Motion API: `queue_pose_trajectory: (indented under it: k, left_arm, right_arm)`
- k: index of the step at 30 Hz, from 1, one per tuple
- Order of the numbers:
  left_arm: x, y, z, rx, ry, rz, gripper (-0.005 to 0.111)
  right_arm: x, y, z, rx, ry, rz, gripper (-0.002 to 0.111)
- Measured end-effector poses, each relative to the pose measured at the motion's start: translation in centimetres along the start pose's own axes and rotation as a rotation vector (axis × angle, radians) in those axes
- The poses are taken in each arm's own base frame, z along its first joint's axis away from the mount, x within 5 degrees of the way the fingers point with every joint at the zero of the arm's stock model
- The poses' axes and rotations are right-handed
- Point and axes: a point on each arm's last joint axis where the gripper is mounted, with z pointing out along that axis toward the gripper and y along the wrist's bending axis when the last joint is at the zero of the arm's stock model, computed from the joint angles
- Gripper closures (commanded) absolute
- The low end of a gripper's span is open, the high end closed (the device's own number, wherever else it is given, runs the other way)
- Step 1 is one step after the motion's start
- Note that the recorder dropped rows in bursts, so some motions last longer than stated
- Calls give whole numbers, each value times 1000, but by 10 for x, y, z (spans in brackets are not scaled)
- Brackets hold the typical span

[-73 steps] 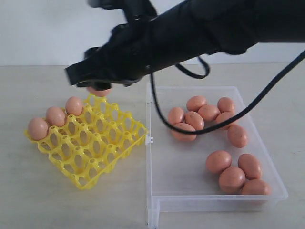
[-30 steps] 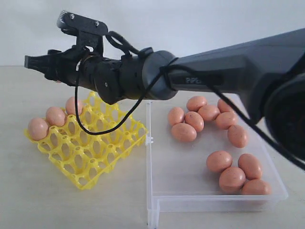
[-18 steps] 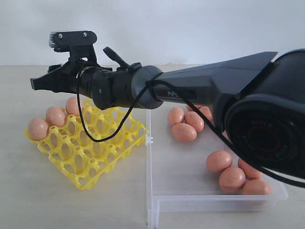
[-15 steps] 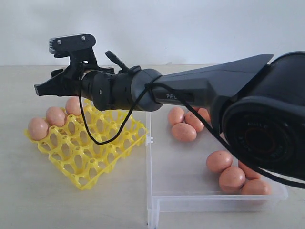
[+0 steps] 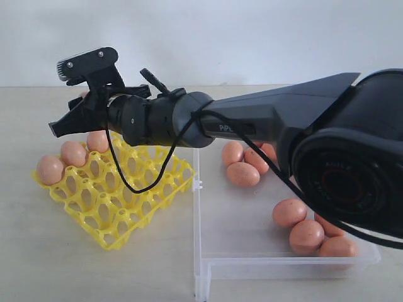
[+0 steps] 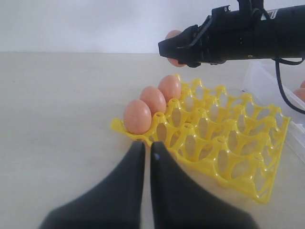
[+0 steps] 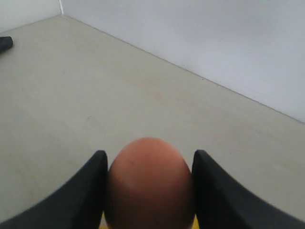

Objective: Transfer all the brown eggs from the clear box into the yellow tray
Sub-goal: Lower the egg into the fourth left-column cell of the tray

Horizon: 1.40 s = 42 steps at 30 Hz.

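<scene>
Pinching a matte oval brown egg (image 7: 147, 191), right pincer (image 7: 149, 160) hovers.

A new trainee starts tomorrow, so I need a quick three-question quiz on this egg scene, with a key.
1. True or false: the left gripper is shut.
2. How many eggs sit in the tray?
3. The right gripper holds: A) nothing; B) an egg; C) the tray.
Key: 1 true; 2 three; 3 B.
</scene>
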Motion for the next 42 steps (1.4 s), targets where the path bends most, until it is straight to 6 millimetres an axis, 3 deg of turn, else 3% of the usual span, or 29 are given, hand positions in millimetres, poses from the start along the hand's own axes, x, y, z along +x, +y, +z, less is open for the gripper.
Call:
queue_pose_trajectory:
  k: [9, 19, 34, 37, 42]
  left_arm:
    - [0, 0, 0, 0, 0, 0, 103]
    - [0, 0, 0, 0, 0, 0, 103]
    - [0, 0, 0, 0, 0, 0, 103]
    - [0, 0, 0, 0, 0, 0, 103]
    - [0, 0, 0, 0, 0, 0, 103]
  right_arm:
    - [-2, -9, 2, 98, -88, 50, 109]
    - [19, -20, 7, 222, -43, 269, 109]
    - [50, -20, 18, 237, 20, 273, 109]
    - [54, -20, 19, 239, 26, 269, 105]
    - [55, -20, 19, 239, 28, 269, 83]
